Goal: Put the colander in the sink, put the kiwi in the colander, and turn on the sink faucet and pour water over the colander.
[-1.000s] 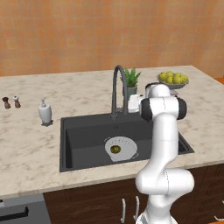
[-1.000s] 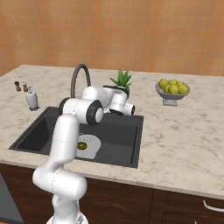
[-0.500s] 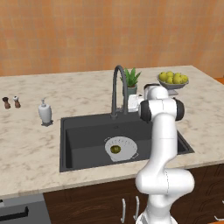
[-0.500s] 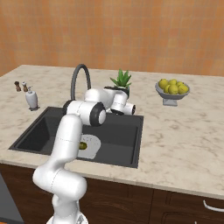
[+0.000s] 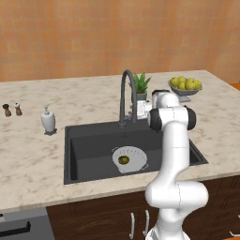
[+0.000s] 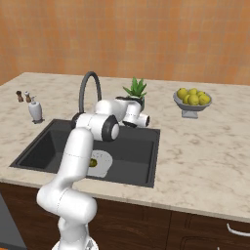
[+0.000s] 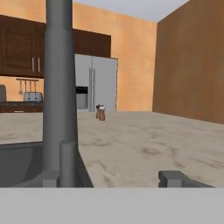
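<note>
Colander (image 5: 130,158) resting on floor of sink (image 5: 89,150), toward front middle of basin; white, perforated, upright. Kiwi (image 5: 123,160) lying inside colander, near its middle; also visible in right base view as kiwi (image 6: 93,162) partly behind arm. Sink set into marbled table (image 5: 28,154), basin dark grey, no water visible. Sink faucet (image 5: 126,96) standing at rear edge of basin, spout arched forward over sink; in hand view, faucet stem (image 7: 59,87) rising close ahead, left of centre, with small upright stub at its base. Gripper (image 5: 139,109) positioned just beside faucet base, at rear right of sink, pointing toward faucet. State of jaws: open; two dark fingertips (image 7: 175,178) showing low left and low right in hand view, wide apart, upright stub of faucet between them. Contact with faucet not confirmed. Potted plant (image 5: 140,86) just behind gripper. White soap dispenser (image 5: 48,120) on table left of sink. Two small shakers (image 5: 11,109) further left, near rear. Grey footed bowl of lemons (image 5: 185,86) on table, right of plant.
</note>
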